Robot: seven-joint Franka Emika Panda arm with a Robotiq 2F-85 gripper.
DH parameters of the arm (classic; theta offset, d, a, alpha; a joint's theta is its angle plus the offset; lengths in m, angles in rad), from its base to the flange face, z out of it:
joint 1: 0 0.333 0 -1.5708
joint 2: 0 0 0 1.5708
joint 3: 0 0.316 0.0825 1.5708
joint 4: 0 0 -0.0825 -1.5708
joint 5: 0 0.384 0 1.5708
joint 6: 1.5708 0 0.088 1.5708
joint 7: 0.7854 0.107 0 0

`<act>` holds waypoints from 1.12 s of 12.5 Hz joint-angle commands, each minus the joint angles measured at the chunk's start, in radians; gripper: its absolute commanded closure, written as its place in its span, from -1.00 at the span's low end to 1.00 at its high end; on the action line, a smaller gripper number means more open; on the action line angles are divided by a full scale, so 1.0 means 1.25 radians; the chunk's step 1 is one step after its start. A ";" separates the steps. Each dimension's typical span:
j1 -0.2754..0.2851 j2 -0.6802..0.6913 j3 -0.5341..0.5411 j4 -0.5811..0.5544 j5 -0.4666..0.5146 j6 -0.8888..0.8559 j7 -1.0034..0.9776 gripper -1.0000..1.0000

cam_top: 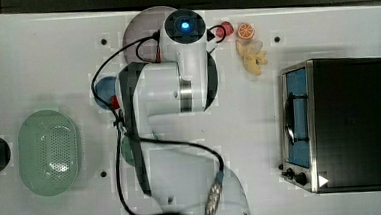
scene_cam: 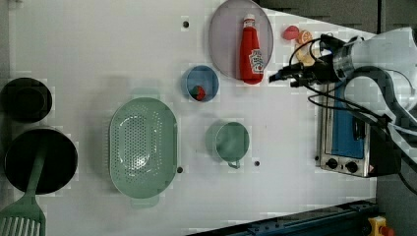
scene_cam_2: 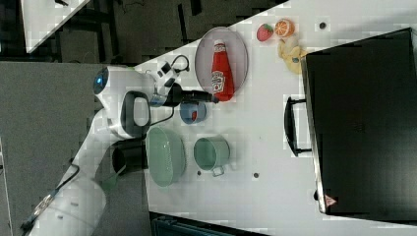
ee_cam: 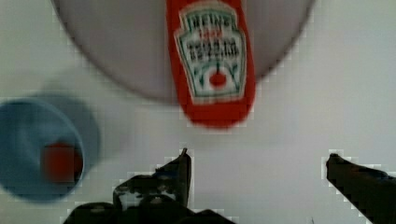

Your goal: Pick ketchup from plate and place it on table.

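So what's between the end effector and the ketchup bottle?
Nothing: in the wrist view, bare white table separates the open end effector from the ketchup.

This looks like a robot lab. A white table [scene_cam: 123,54] with small holes holds toy food, bowls and a little oven [cam_top: 337,123].

The ketchup [scene_cam: 251,49], a red squeeze bottle with a white cap and a white-and-dark label, lies flat, label up, on the pale greyish-lilac round plate [scene_cam: 223,39]. Its base reaches past the plate's rim. The plate rests on the white bench [scene_cam: 98,59].
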 commanded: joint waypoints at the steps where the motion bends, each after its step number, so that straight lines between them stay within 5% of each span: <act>1: 0.007 0.046 0.006 0.032 -0.005 0.060 -0.052 -1.00; 6: 0.009 0.142 0.005 0.079 -0.070 0.170 -0.052 -1.00; 14: 0.016 0.234 0.005 0.114 -0.070 0.265 -0.052 -1.00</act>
